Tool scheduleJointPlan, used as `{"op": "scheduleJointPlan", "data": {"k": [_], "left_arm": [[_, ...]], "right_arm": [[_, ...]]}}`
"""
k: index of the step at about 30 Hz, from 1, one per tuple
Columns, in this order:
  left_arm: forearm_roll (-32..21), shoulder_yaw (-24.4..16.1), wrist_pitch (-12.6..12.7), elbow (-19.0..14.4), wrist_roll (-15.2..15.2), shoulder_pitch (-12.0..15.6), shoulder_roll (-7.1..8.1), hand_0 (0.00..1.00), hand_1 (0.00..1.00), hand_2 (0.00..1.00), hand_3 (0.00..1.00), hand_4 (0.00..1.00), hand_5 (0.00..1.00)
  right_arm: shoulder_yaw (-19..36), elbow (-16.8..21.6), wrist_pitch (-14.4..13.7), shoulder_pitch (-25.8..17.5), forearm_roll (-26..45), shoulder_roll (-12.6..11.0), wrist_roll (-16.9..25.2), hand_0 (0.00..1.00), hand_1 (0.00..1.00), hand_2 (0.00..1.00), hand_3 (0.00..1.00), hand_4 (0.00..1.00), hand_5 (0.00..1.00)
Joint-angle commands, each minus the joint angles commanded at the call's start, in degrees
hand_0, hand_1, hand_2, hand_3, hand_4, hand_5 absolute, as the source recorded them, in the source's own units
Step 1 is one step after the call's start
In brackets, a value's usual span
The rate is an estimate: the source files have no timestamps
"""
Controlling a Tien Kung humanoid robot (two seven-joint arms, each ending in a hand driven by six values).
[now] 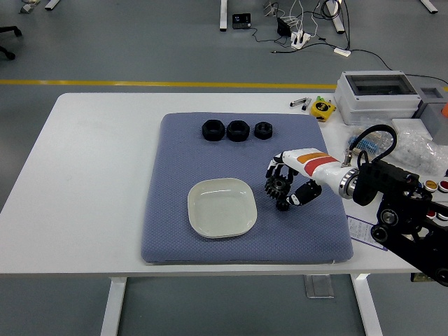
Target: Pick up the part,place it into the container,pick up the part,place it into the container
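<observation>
My right hand [283,183] hovers over the blue mat [182,161], just right of the white square dish [221,207]. Its fingers are curled around a black toothed gear [278,187], held a little above the mat. A second, smaller black gear [283,204] lies on the mat right under the hand, partly covered by the thumb. Three black ring-shaped parts [238,130] sit in a row at the mat's far edge. The dish holds nothing. No left arm shows in the head view.
A grey lidded box [378,94], a yellow tape measure [323,108] and bags of small parts [367,143] crowd the table's right side. A printed card [369,232] lies by the mat's right edge.
</observation>
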Motion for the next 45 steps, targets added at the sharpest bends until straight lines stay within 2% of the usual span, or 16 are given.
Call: {"op": "scheduleJointPlan", "data": {"k": [4, 6, 8, 9, 10, 14, 15, 20, 21, 26, 27, 32, 33, 41, 45], "left_arm": [[-0.03, -0.03, 0.01, 0.00, 0.02, -0.14, 0.05, 0.709, 0.610, 0.643, 0.566, 0.620, 0.699], [-0.21, 0.04, 0.03, 0.00, 0.00, -0.17, 0.08, 0.709, 0.610, 0.643, 0.566, 0.620, 0.699], [-0.25, -0.07, 0.10, 0.00, -0.03, -0.24, 0.14, 0.709, 0.610, 0.643, 0.566, 0.620, 0.699], [-0.24, -0.12, 0.13, 0.00, -0.02, -0.28, 0.16, 0.710, 0.608, 0.642, 0.567, 0.619, 0.699], [-0.28, -0.08, 0.13, 0.00, -0.03, -0.32, 0.19, 0.710, 0.608, 0.642, 0.567, 0.619, 0.699], [-0.28, -0.13, 0.21, 0.00, 0.00, -0.32, 0.27, 0.710, 0.608, 0.642, 0.567, 0.619, 0.699], [-0.20, -0.15, 0.22, 0.00, 0.03, -0.32, 0.28, 0.710, 0.607, 0.643, 0.567, 0.619, 0.698], [0.10, -0.02, 0.21, 0.00, 0.21, -0.24, 0.30, 0.710, 0.607, 0.643, 0.567, 0.619, 0.698], [0.13, -0.01, 0.22, 0.00, 0.22, -0.23, 0.29, 0.712, 0.605, 0.646, 0.566, 0.618, 0.698], [0.30, 0.02, 0.28, 0.00, 0.26, -0.11, 0.27, 0.712, 0.605, 0.646, 0.566, 0.618, 0.698], [0.32, 0.01, 0.31, 0.00, 0.26, -0.06, 0.25, 0.711, 0.608, 0.644, 0.566, 0.620, 0.700], [0.95, -0.22, 0.35, 0.00, 0.41, 0.19, 0.20, 0.711, 0.608, 0.644, 0.566, 0.620, 0.700], [1.04, -0.26, 0.36, 0.00, 0.44, 0.23, 0.20, 0.712, 0.607, 0.645, 0.565, 0.619, 0.698], [1.69, -0.51, 0.41, 0.00, 0.52, 0.46, 0.20, 0.711, 0.607, 0.643, 0.565, 0.618, 0.697], [1.30, -0.38, 0.42, 0.00, 0.36, 0.31, 0.24, 0.711, 0.606, 0.644, 0.565, 0.619, 0.698]], "right_arm": [[-3.20, -0.94, 1.24, 3.96, 0.92, 4.11, -0.14, 0.487, 0.410, 0.440, 0.419, 0.621, 0.002], [-4.47, -1.21, 1.94, 5.42, 0.95, 5.44, -0.64, 0.487, 0.410, 0.440, 0.419, 0.621, 0.002], [-6.04, -1.98, 3.46, 7.28, 0.80, 7.38, -1.51, 0.487, 0.410, 0.440, 0.419, 0.621, 0.002], [-6.90, -2.72, 4.07, 8.21, 0.59, 8.43, -1.86, 0.500, 0.417, 0.449, 0.427, 0.561, 0.002], [-7.58, -3.33, 4.50, 8.87, 0.29, 9.22, -2.18, 0.500, 0.417, 0.449, 0.427, 0.561, 0.002], [-10.61, -6.17, 5.63, 10.90, 0.04, 11.83, -2.95, 0.500, 0.417, 0.449, 0.427, 0.561, 0.002], [-11.22, -6.99, 5.80, 11.21, -0.02, 12.44, -3.10, 0.489, 0.440, 0.484, 0.449, 0.470, 0.002], [-12.69, -10.83, 5.85, 11.54, -0.03, 14.88, -3.27, 0.489, 0.440, 0.484, 0.449, 0.470, 0.002], [-12.78, -11.18, 5.85, 11.51, -0.01, 15.08, -3.28, 0.552, 0.516, 0.606, 0.574, 0.655, 0.002], [-13.72, -12.62, 6.23, 11.21, -0.17, 15.69, -3.40, 0.552, 0.516, 0.606, 0.574, 0.655, 0.002], [-13.82, -12.80, 6.01, 11.12, -0.36, 15.74, -3.08, 0.633, 0.642, 0.759, 0.830, 0.901, 0.081], [-14.05, -13.65, 4.72, 10.82, -1.29, 15.95, -0.99, 0.633, 0.642, 0.759, 0.830, 0.901, 0.081], [-14.02, -13.70, 4.51, 10.79, -1.45, 15.93, -0.73, 0.699, 0.727, 0.849, 0.918, 0.996, 0.129], [-12.40, -13.39, 4.09, 10.52, -1.78, 14.92, -0.15, 0.725, 0.741, 0.876, 0.933, 0.998, 0.159], [-9.10, -12.07, 3.82, 10.19, -1.68, 13.14, -0.19, 0.727, 0.736, 0.870, 0.910, 0.998, 0.166]]}}
